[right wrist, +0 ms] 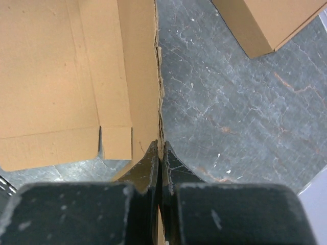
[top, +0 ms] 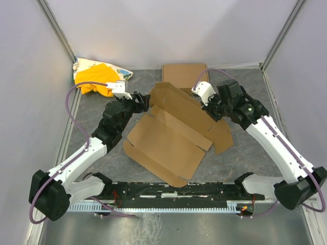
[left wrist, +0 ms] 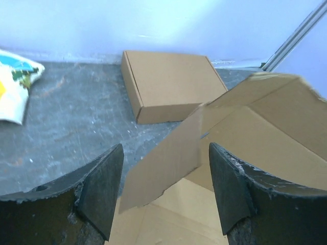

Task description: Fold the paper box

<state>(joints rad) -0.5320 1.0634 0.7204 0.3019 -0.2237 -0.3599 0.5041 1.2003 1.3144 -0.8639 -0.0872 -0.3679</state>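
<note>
The paper box [top: 168, 138] lies mid-worktop [top: 230, 163] as an unfolded die-cut sheet, its inner face up, with the far panels raised off the surface. The right pincer [right wrist: 159, 150] is pressed together, pinching the edge of a far-right flap. The left pincer [left wrist: 166, 148] stands spread, and a raised flap at the far-left corner passes between its fingers [left wrist: 102, 189] without a visible grip. A closed flat cardboard box [top: 184, 71] rests against the far wall; its contents cannot be seen. A yellow cloth bundle [top: 94, 84] occupies the far-left corner.
</note>
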